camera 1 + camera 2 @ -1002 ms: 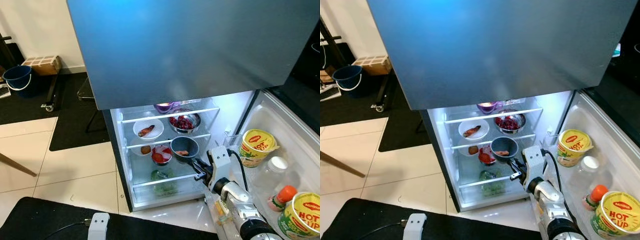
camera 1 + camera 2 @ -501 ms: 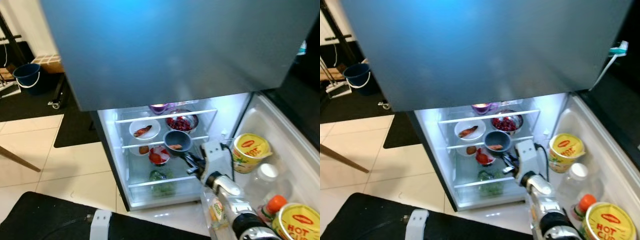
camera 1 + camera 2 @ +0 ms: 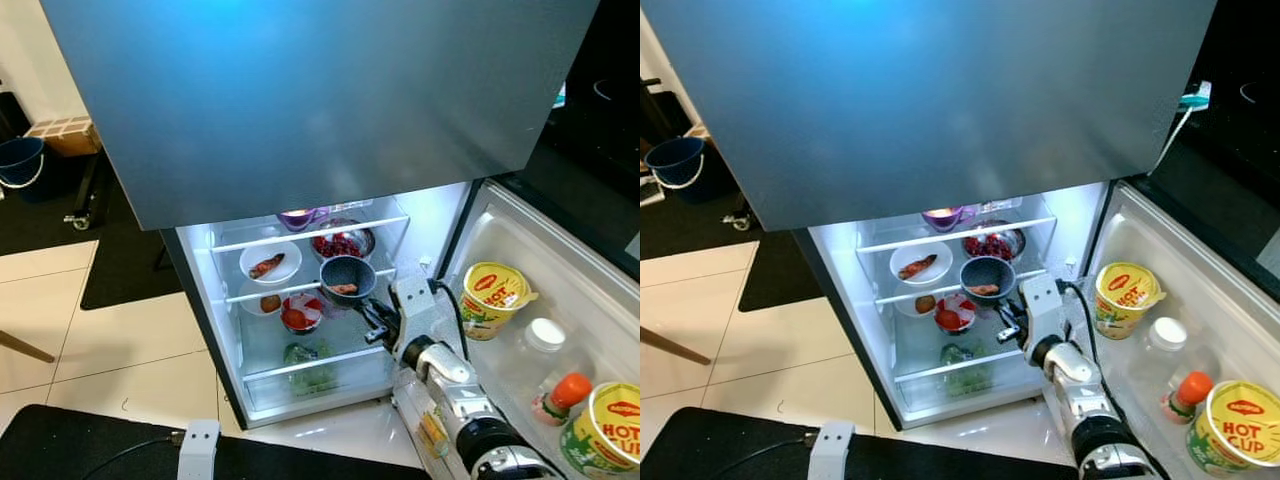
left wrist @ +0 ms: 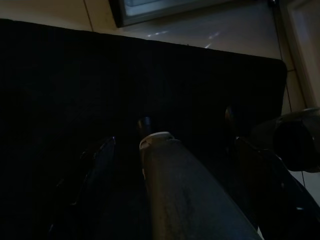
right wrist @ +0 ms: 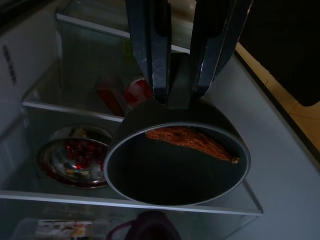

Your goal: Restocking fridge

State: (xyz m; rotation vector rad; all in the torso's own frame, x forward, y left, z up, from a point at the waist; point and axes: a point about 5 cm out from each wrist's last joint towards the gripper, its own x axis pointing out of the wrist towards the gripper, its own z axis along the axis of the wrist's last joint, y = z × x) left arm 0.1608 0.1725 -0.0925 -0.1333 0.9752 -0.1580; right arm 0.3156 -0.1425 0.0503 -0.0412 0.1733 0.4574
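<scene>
The lower fridge compartment [image 3: 225, 330] stands open and lit. My right gripper [image 3: 368, 312] is shut on the handle of a small dark pan [image 3: 347, 275] that holds a strip of brown fried food [image 5: 190, 140]. The pan is level at the front of the middle glass shelf [image 3: 300, 287], just in front of a steel bowl of red berries [image 3: 342, 242]. I cannot tell whether it rests on the glass. In the right wrist view the fingers [image 5: 150, 50] clamp the handle from both sides. The left wrist view is very dark.
A white plate with a brown piece [image 3: 270, 262] and a purple bowl [image 3: 298, 217] sit further in. A bowl of red food [image 3: 298, 313] and greens [image 3: 308, 365] lie lower down. The open door [image 3: 520, 250] on my right carries noodle cups [image 3: 492, 295] and bottles [image 3: 560, 395].
The camera has shifted, so the fridge sits further left in view. Relative to the bowls, the pan in my right gripper has moved up and in toward the middle shelf.
</scene>
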